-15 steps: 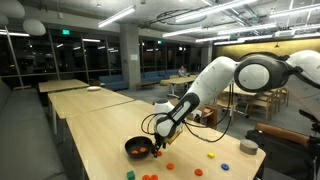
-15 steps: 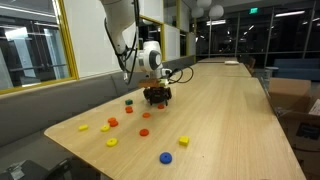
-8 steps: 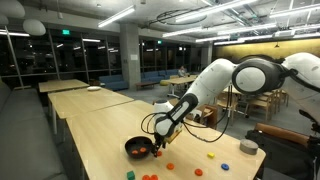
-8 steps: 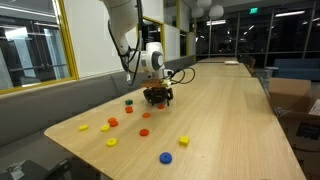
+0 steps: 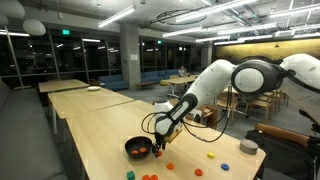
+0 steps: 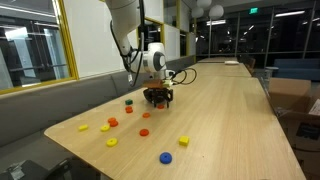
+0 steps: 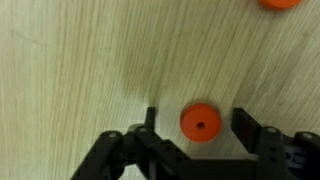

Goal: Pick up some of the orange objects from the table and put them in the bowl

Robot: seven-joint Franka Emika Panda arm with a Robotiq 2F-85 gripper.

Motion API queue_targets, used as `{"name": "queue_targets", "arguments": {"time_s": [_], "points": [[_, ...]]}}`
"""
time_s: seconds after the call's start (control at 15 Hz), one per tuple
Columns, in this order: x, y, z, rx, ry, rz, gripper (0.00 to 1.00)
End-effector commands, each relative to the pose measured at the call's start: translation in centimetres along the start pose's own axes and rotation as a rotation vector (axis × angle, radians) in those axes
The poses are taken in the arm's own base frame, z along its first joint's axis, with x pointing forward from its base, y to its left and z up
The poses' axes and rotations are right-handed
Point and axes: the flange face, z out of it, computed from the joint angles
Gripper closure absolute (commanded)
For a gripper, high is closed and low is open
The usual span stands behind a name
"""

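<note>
We list: tool [image 7: 197, 121] spread astride one orange disc [image 7: 201, 123] on the pale surface [image 7: 70, 70], not touching it; black bowl [image 5: 137, 148] just beside the tool

Pale wood-grain table [image 7: 70, 60], orange objects [image 7: 200, 123], black bowl [image 5: 130, 150], yellow pieces [image 6: 183, 141], blue piece [image 6: 165, 157]

One black bowl [image 5: 136, 149] stands on the table [image 5: 95, 130]. In an exterior view, several orange objects [image 6: 143, 132], four yellow pieces [image 6: 111, 142], one green piece [image 6: 128, 101] and one blue piece [image 6: 166, 157] lie on it.
</note>
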Motion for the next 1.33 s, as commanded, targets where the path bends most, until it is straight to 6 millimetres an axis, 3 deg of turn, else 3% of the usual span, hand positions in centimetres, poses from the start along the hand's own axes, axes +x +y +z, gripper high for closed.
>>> {"name": "queue_targets", "arguments": {"time_s": [0.0, 0.27, 0.47, 0.87, 1.27], "points": [[0.9, 0.2, -0.4, 0.011, 0.002, -0.014, 0.51], [1.0, 0.1, -0.7, 0.006, 0.005, -0.015, 0.80], [0.9, 0.1, -1.4, 0.002, 0.013, -0.006, 0.75], [1.5, 0.0, -6.5, -0.030, 0.128, 0.028, 0.75], [2.5, -1.8, -10.1, -0.055, 0.179, -0.016, 0.75]]}}
